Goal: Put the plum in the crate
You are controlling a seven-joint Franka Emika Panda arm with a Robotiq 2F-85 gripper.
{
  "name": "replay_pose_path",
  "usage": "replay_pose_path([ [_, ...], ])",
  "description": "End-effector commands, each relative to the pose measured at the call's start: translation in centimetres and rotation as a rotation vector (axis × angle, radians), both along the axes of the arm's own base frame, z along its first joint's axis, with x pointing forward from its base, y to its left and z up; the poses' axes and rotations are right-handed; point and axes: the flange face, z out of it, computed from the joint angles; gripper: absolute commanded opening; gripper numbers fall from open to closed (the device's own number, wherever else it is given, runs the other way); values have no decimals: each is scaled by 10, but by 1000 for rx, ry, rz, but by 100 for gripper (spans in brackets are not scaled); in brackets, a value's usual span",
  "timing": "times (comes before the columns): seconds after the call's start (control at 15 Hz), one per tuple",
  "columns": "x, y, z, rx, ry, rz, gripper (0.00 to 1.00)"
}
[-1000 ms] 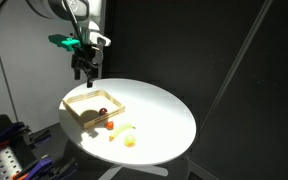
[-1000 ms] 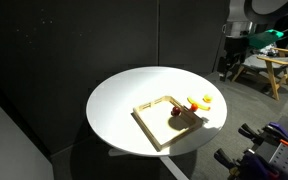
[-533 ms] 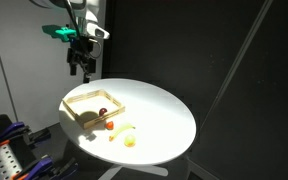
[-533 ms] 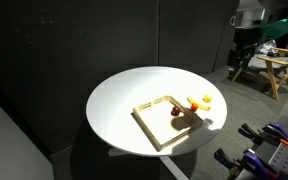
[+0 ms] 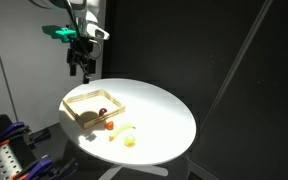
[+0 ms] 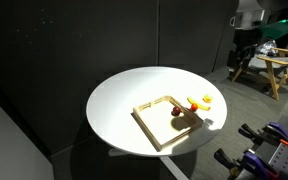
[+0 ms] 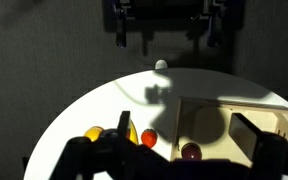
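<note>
The gripper [image 5: 82, 69], fingers apart and empty, has risen above the crate [image 5: 88, 104] holding the plum [image 5: 102, 111].

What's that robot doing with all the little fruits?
The robot arm is meant to put the plum in the crate. The dark plum lies inside the wooden crate, so that job looks done. A small orange-red fruit and the yellow fruits sit on the round white table, just outside the crate. The arm hangs high above the table, and its fingers are open and hold nothing.
</note>
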Motion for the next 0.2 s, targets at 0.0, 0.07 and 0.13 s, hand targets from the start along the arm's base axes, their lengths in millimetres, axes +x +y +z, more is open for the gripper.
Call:
replay_pose_path([
  [0.0, 0, 0, 0, 0, 0, 0, 100],
  [0.07, 0, 0, 0, 0, 1, 0, 100],
  [0.13, 0, 0, 0, 0, 1, 0, 100],
])
